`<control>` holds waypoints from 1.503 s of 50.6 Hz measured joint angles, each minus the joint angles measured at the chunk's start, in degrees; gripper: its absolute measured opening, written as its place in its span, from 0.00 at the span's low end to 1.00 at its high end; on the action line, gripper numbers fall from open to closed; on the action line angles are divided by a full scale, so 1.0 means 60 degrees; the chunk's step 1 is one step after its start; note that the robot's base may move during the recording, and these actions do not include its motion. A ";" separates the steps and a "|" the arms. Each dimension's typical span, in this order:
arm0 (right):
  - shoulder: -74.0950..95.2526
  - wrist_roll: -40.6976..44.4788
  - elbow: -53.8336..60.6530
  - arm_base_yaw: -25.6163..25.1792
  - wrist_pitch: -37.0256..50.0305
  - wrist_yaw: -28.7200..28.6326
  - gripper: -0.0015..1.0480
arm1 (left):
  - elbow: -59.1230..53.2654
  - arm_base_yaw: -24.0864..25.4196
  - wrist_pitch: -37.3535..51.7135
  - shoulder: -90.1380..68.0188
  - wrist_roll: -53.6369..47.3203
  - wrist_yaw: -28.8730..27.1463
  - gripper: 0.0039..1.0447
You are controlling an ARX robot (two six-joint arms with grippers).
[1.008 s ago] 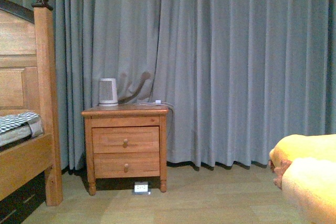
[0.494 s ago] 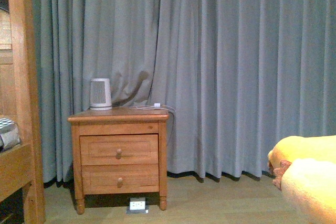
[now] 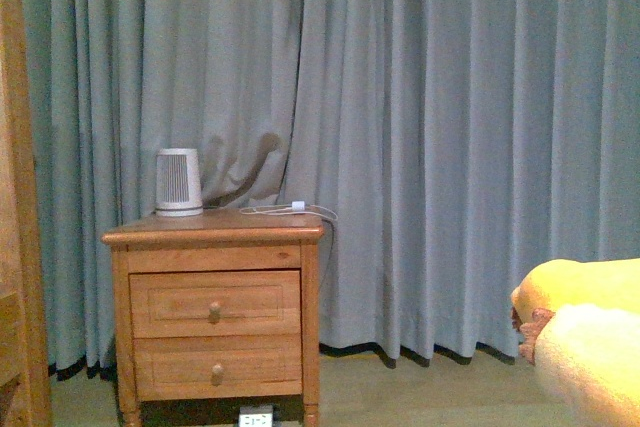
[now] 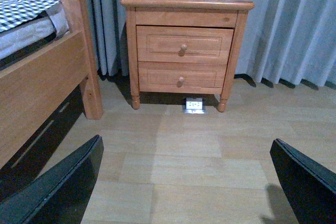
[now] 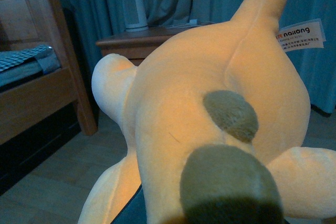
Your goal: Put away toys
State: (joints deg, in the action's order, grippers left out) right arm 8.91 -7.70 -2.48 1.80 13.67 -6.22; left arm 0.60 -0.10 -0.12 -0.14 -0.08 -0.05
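- Carry the plush toy (image 5: 210, 103) slow and level, I think, so it does not slip or bump the nightstand (image 3: 215, 297) or the bed (image 4: 37, 77).
- The toy is up off the floor (image 4: 184, 145), on the robot's right side, close against the right wrist camera.
- It hides the right jaws, so I cannot tell if they squeeze it.
- The left jaws are wide apart with nothing between them.
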 joint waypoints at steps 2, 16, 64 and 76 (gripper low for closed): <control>0.0000 0.0000 0.0004 0.0000 0.0000 0.0004 0.16 | 0.0000 0.0000 0.0000 0.0000 0.0000 0.0000 0.95; 0.0000 0.0000 0.0000 0.0000 0.0000 0.0007 0.16 | 0.0000 0.0000 0.0000 0.0000 0.0000 0.0004 0.95; 0.0000 0.0000 0.0000 0.0018 0.0007 0.0040 0.16 | 0.0000 -0.0004 0.0007 0.0000 0.0000 0.0000 0.95; 0.0000 0.0000 0.0000 0.0018 0.0007 0.0029 0.16 | 0.0004 -0.0004 0.0007 0.0004 0.0000 0.0000 0.95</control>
State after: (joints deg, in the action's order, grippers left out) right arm 8.91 -7.70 -2.48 1.91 13.72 -6.04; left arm 0.62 -0.12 -0.08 -0.12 -0.08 -0.05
